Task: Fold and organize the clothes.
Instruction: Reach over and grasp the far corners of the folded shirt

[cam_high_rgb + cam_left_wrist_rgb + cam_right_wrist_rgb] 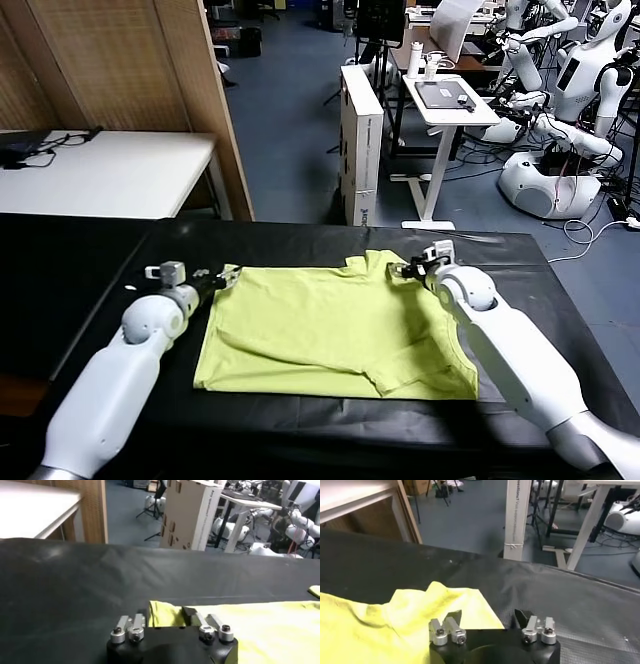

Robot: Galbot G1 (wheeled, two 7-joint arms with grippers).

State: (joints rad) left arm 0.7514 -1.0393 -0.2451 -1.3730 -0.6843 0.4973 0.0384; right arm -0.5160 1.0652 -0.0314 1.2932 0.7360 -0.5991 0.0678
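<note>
- Left gripper (167, 617) at the far-left corner of the one lime yellow-green cotton T-shirt (335, 325): jaws partly open, straddling the hem corner, one finger (192, 615) on the cloth
- Right gripper (487, 617) at the shirt's far-right sleeve: jaws wider apart, one finger (452, 620) over the fabric edge
- Shirt lies flat, softly wrinkled, on the matte black-covered table (300, 240)

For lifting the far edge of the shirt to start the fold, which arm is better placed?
Neither alone. The left gripper sits at the T-shirt's far left corner, the right gripper at its far right corner by the sleeve, both fingers straddling fabric. A two-arm lift looks likeliest.
</note>
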